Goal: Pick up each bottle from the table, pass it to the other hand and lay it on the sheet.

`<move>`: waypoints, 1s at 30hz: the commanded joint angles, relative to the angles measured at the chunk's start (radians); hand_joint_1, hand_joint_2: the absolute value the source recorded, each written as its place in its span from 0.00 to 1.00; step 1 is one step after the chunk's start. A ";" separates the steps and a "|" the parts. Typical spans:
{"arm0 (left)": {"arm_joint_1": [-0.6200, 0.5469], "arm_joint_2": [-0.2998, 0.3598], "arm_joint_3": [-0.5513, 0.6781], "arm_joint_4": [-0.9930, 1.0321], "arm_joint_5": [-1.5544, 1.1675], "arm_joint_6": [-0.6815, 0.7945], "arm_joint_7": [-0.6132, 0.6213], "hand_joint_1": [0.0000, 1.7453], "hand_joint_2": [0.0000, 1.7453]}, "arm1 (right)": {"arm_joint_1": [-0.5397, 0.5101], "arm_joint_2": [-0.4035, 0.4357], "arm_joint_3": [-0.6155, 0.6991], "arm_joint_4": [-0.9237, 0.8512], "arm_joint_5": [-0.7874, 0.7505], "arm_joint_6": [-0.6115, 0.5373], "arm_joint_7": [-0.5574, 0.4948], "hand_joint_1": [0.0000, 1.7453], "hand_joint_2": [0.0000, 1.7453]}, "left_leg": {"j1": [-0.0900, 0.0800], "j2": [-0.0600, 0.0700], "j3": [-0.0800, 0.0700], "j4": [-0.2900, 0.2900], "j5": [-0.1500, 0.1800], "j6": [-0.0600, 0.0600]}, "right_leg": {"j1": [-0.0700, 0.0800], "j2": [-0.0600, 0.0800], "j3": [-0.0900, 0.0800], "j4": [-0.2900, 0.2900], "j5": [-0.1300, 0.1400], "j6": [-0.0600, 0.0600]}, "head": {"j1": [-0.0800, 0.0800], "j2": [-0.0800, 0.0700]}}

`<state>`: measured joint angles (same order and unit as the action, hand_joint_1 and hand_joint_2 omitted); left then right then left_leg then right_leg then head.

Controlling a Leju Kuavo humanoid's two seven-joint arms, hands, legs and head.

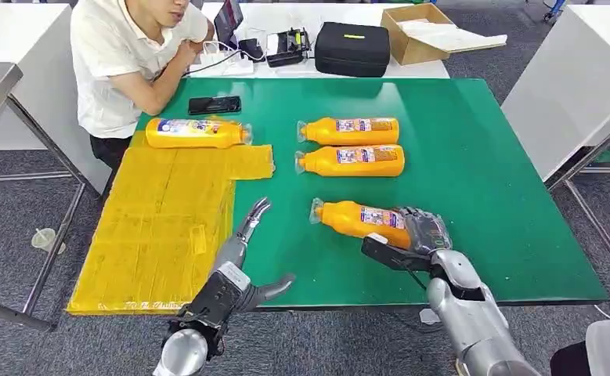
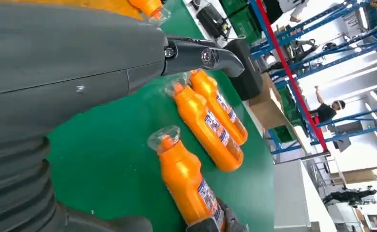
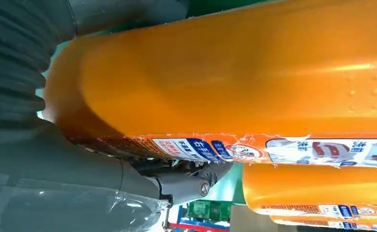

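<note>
Fingers of the right hand (image 1: 411,239) wrap the base of the nearest bottle (image 1: 360,219), which lies on the green table (image 1: 458,157). Left hand (image 1: 247,258) waits spread and empty beside it; lift level, offering the neck toward those open fingers.

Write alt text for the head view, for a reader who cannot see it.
The right robot hand grips the base of an orange bottle lying on a green table, while the left robot hand waits open beside a yellow sheet. One bottle lies at the sheet's far edge, two more bottles lie mid-table, and a seated person watches.
</note>
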<state>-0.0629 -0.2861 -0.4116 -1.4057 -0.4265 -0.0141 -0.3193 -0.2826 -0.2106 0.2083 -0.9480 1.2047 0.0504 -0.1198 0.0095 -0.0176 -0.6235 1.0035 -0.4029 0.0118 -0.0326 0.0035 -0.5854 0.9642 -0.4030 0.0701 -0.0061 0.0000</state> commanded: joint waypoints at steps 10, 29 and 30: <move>-0.004 -0.030 -0.030 0.036 0.041 -0.011 -0.018 0.00 1.00 | 0.144 -0.040 -0.051 -0.058 -0.221 0.052 -0.114 1.00 1.00 | 0.001 -0.003 0.005 -0.001 -0.003 0.001 | 0.001 -0.004 -0.001 -0.002 -0.002 -0.002 | 0.000 0.000; 0.025 -0.036 -0.003 0.050 0.463 -0.174 0.061 0.00 1.00 | 0.112 0.111 -0.010 -0.350 -0.587 0.068 -0.298 1.00 1.00 | 0.001 0.007 0.002 0.000 -0.004 0.000 | 0.002 0.004 0.003 0.000 -0.001 -0.004 | 0.000 0.000; 0.027 -0.032 -0.009 0.040 0.465 -0.177 0.060 0.00 1.00 | 0.110 0.115 -0.004 -0.361 -0.599 0.072 -0.303 1.00 1.00 | 0.001 0.005 0.001 0.000 -0.003 0.000 | 0.002 0.003 0.003 0.000 0.000 -0.002 | 0.000 0.000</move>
<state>-0.0591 -0.2861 -0.4089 -1.3951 0.0129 -0.1712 -0.2552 -0.1129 -0.1797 0.1587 -1.2485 0.6493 0.1118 -0.3990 0.0101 -0.0162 -0.6241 1.0031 -0.4044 0.0122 -0.0317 0.0038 -0.5831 0.9643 -0.4028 0.0702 -0.0065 0.0000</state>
